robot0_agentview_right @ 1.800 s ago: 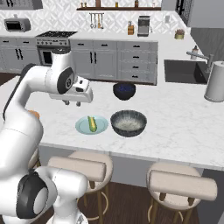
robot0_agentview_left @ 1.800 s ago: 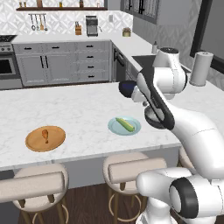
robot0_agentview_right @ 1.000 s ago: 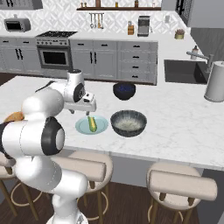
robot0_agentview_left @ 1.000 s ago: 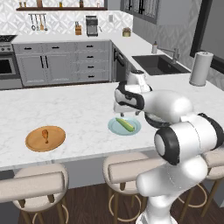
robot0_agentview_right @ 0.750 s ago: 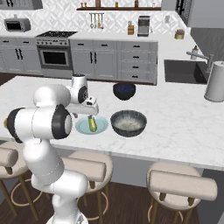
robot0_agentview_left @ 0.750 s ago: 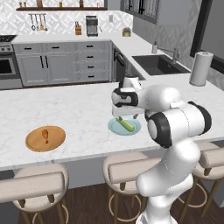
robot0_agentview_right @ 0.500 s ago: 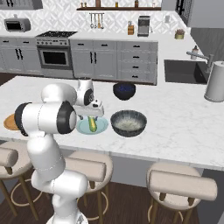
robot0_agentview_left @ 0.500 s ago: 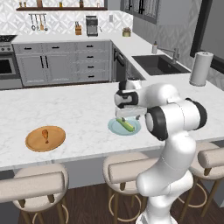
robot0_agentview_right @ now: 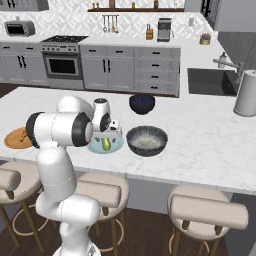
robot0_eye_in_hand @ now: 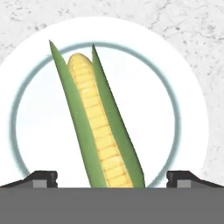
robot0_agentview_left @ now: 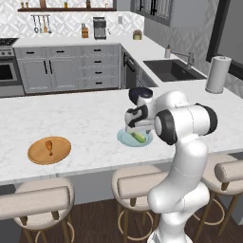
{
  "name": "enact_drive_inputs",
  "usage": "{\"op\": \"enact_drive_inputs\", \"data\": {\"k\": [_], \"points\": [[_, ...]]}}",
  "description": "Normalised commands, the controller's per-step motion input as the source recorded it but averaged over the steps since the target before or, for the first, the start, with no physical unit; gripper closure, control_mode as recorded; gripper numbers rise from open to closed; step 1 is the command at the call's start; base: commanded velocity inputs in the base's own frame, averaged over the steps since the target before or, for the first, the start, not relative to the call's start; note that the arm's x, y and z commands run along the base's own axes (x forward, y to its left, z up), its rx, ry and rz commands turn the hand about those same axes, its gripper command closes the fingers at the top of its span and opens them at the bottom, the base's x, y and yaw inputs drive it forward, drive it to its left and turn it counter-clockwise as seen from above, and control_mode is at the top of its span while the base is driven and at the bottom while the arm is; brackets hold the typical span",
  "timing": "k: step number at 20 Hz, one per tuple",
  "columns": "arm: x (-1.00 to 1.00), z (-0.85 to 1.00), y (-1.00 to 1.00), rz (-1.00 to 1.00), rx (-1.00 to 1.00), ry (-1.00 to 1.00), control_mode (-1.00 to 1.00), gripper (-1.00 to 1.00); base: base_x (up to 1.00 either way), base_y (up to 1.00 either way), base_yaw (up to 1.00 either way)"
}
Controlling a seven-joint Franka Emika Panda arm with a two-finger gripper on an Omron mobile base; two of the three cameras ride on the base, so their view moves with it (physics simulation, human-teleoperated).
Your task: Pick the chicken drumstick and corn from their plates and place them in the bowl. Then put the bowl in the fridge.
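The corn (robot0_eye_in_hand: 98, 131), yellow in green husk, lies on the pale teal plate (robot0_eye_in_hand: 183, 109). My gripper (robot0_eye_in_hand: 111, 178) hangs close above it, open, with one fingertip (robot0_eye_in_hand: 41, 177) on each side of the cob's near end. From the base, the gripper (robot0_agentview_left: 135, 127) (robot0_agentview_right: 107, 136) stands over the corn (robot0_agentview_left: 140, 137) (robot0_agentview_right: 106, 145). The chicken drumstick (robot0_agentview_left: 49, 146) rests on the wooden plate (robot0_agentview_left: 35, 154) far to the left. The dark grey bowl (robot0_agentview_right: 146, 140) stands just right of the teal plate (robot0_agentview_right: 119, 145). The fridge is out of view.
A smaller navy bowl (robot0_agentview_right: 142, 104) stands behind the grey bowl. A paper towel roll (robot0_agentview_right: 246, 93) and the sink (robot0_agentview_left: 171, 70) are at the counter's far right. Stools (robot0_agentview_left: 142, 182) line the counter's near edge.
The arm has swung from the right over the teal plate and lowered the hand close to the corn. The jaws stayed open. Nothing on the counter has moved.
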Motion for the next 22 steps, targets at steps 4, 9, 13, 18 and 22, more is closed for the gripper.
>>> {"op": "enact_drive_inputs", "data": {"k": [4, 9, 13, 18, 22], "points": [[0.17, -0.56, 0.01, 0.02, -0.06, -0.02, -1.00, -1.00, 0.00, 0.00, 0.00], [0.09, -0.28, 0.01, 0.00, -0.04, 0.00, -1.00, 1.00, 0.00, 0.00, 0.00], [0.00, 0.14, 0.00, 0.00, 0.00, -0.04, -1.00, 1.00, 0.00, 0.00, 0.00], [-0.18, 0.73, -0.19, -0.10, 0.04, -0.22, -1.00, 1.00, 0.00, 0.00, 0.00], [-0.06, 1.00, -0.75, -0.26, 0.18, -0.19, -1.00, 1.00, 0.00, 0.00, 0.00]]}}
